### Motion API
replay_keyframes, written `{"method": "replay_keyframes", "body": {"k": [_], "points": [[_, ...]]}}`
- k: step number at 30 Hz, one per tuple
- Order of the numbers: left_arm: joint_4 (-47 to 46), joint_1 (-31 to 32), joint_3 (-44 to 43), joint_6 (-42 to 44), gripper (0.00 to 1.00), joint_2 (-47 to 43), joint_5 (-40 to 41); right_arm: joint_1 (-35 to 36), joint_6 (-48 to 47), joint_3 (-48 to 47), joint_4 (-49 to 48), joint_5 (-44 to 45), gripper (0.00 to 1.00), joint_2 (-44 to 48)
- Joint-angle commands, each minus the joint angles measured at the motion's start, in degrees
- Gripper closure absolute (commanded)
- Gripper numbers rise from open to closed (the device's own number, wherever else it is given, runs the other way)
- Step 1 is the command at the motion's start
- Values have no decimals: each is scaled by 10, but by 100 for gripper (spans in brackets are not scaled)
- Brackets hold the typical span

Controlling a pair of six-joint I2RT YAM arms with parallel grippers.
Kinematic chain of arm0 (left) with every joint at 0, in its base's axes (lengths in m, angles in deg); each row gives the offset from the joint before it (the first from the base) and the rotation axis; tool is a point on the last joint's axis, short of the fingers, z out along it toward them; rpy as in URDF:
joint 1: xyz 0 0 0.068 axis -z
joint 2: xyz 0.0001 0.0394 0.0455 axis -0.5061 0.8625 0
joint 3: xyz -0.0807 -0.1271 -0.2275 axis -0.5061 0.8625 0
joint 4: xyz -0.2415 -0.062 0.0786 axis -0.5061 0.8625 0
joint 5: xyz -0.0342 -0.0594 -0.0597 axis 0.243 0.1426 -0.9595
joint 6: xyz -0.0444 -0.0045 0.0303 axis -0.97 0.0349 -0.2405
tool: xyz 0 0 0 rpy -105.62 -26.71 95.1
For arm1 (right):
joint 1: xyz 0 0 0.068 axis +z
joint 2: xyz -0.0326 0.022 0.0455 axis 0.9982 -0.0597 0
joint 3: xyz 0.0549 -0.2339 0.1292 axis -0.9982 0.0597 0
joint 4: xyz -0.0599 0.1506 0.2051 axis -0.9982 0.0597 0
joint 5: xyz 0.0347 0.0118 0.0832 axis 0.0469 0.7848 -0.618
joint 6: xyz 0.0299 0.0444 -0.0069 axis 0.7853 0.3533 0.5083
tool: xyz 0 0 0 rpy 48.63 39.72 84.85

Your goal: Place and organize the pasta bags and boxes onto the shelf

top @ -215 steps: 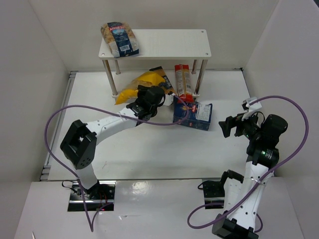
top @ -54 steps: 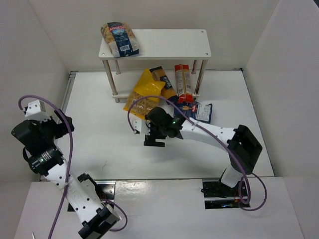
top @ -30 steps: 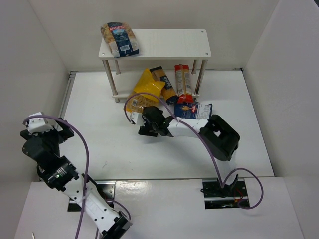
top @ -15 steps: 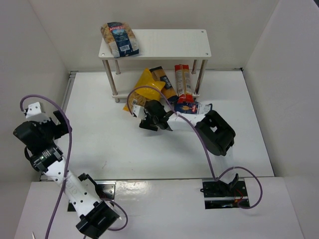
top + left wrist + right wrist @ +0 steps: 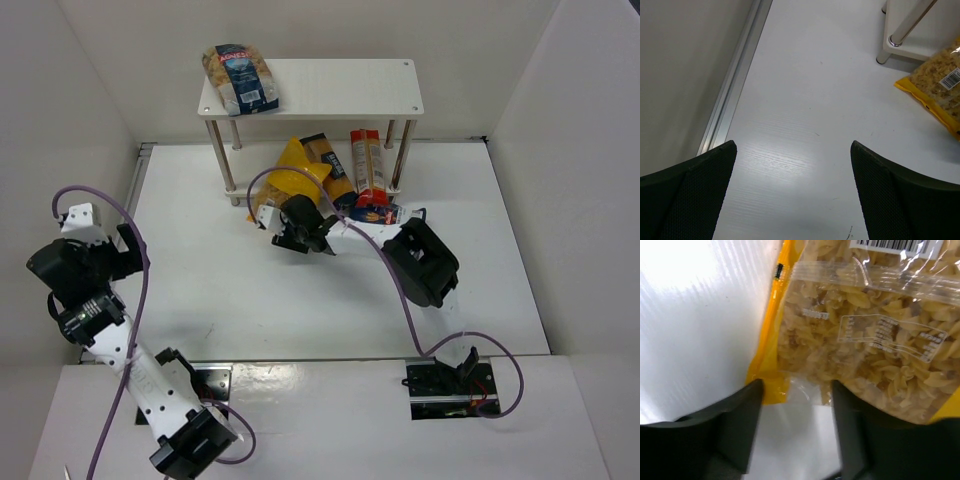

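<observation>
Right wrist: right end effector (image 5: 797, 390) has seemingly reached yellow bag (image 5: 860, 355).

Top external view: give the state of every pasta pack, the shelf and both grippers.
shelf: upright
clear bag of pasta: lying on top board, left end
yellow bag of short pasta: on table
yellow-blue spaghetti pack: on lower board
red-orange spaghetti pack: on lower board
dark-blue box: on table, partly hidden
left gripper: open, empty
right gripper: astride yellow bag's end, grip unclear
</observation>
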Motion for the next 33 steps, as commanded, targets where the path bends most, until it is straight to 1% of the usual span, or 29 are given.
{"method": "replay_keyframes", "body": {"k": [1,3,4,7,8,14,18,23,25,30,33], "points": [[5,2,-22,15,0,0,-15,0,16,-35,16,-14,41,-9],[5,2,-22,15,0,0,-22,0,16,-41,28,-20,50,-22],[5,2,-22,15,0,0,-22,0,16,-41,28,-20,61,-23],[5,2,-22,15,0,0,-22,0,16,-46,34,-20,86,-29],[5,2,-22,15,0,0,-22,0,16,-46,34,-20,100,-29],[5,2,-27,15,0,0,-22,0,16,-35,27,-4,100,-3],[5,2,-33,15,0,0,-22,0,4,-30,5,33,100,37],[5,2,-33,15,0,6,-27,0,-33,-18,-34,95,100,100],[5,2,-38,15,0,6,-27,0,-38,-18,-45,100,100,125],[5,2,-44,9,0,6,-32,0,-63,-30,-70,137,100,137],[5,2,-49,3,0,11,-37,0,-70,-35,-83,144,100,137]]}}
